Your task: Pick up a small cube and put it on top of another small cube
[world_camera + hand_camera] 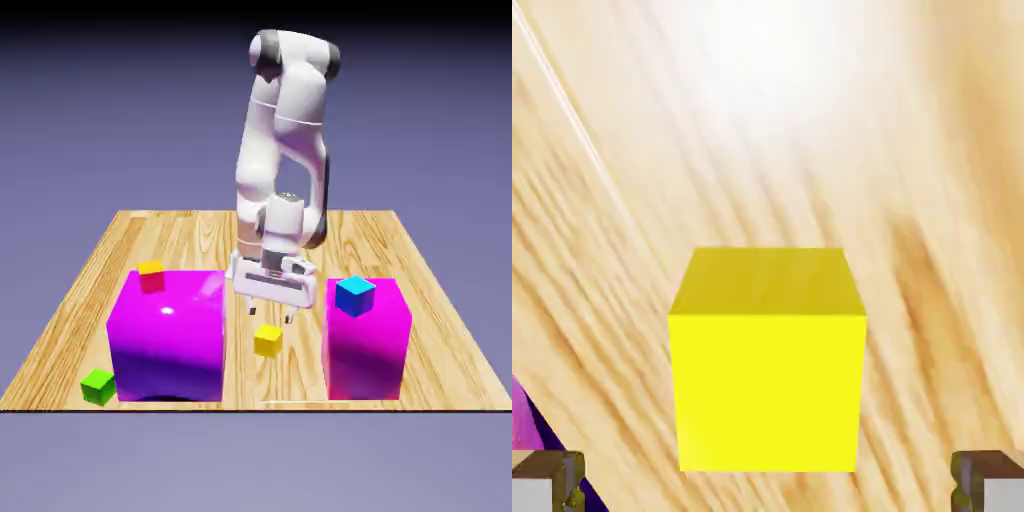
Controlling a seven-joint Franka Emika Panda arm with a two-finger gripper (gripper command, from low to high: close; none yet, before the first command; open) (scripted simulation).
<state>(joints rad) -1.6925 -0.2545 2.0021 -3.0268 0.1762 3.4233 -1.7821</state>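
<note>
My arm folded tall, pincer (268,311) pointing down, wide open.
Upper links rise then bend back down; wrist low, both fingertips (547,480) apart at the hand view's bottom corners, nothing gripped between them.

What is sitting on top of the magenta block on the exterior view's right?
A blue cube with a cyan top rests on that magenta block. Nothing else shows on it; the patch under the cube is covered.
</note>
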